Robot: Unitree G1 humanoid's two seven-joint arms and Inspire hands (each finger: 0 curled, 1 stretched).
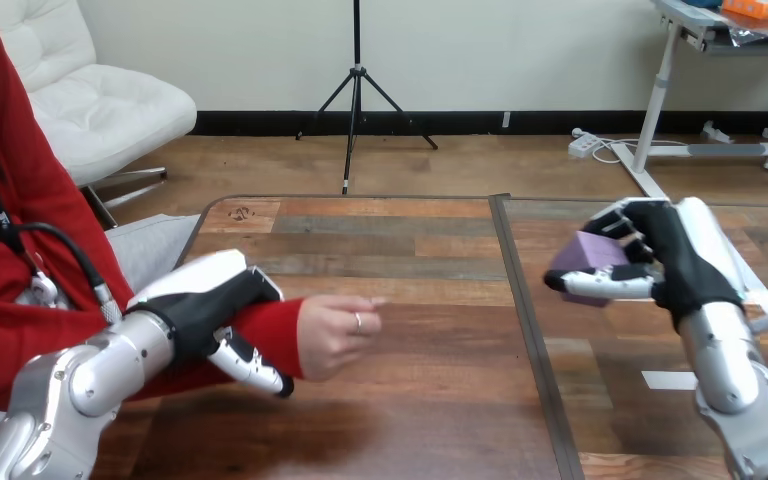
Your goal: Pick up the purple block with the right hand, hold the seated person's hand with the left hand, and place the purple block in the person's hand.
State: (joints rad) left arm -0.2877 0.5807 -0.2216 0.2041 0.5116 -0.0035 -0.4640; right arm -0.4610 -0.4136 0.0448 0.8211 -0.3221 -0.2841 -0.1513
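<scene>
Table: wooden planks in mixed browns with visible grain and a rounded far-left corner. One dark, straight seam runs front to back across the top (taken as the reference line).

Right of the seam: right hand, one. Black palm, hard white shells, silver cylindrical forearm behind it. The hand is raised off the wood, with fingers and thumb clamped around the purple block. Block: one, pale purple, matte, flat-faced and sharp-edged. It juts toward the seam, close to it, clear of the table surface.

Left of the seam: person's hand, one. It is loosely fisted, knuckles toward the seam, low over the wood (contact with the table cannot be told). Farther left of the seam: left hand, one, same build as the other. It lies over the person's forearm, which is in a red sleeve. Its fingers curl under and round the forearm just behind the wrist, a grasp.

Block and person's hand are well apart, with the seam between them.
</scene>
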